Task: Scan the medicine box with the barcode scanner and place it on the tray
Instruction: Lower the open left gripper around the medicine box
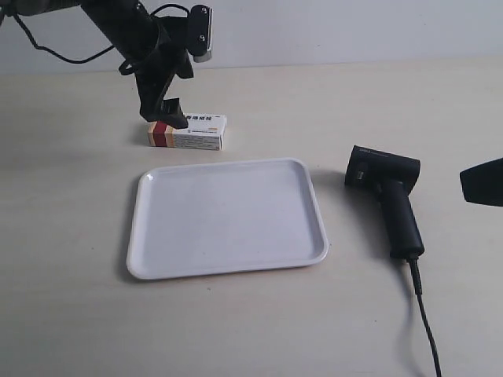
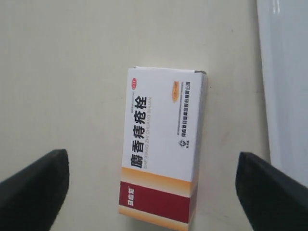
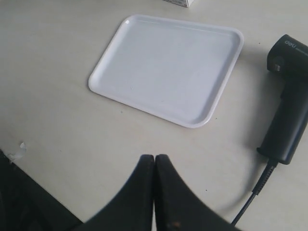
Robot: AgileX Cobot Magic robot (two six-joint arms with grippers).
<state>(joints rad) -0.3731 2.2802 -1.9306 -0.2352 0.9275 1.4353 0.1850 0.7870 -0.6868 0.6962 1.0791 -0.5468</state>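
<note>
The medicine box (image 1: 189,132) lies flat on the table just beyond the tray (image 1: 226,217); it is white with a dark red and tan band at one end. In the left wrist view the medicine box (image 2: 163,144) sits between the two spread fingers of my left gripper (image 2: 154,178), which is open and not touching it. The arm at the exterior view's left hangs right above the box. The barcode scanner (image 1: 389,196) lies on the table beside the tray. My right gripper (image 3: 154,161) is shut on nothing, away from the barcode scanner (image 3: 288,101) and the tray (image 3: 166,67).
The scanner's thin black cable (image 1: 424,314) runs toward the table's front edge. A dark part of the arm at the exterior view's right (image 1: 483,181) shows at the frame edge. A small white scrap (image 3: 17,151) lies on the table.
</note>
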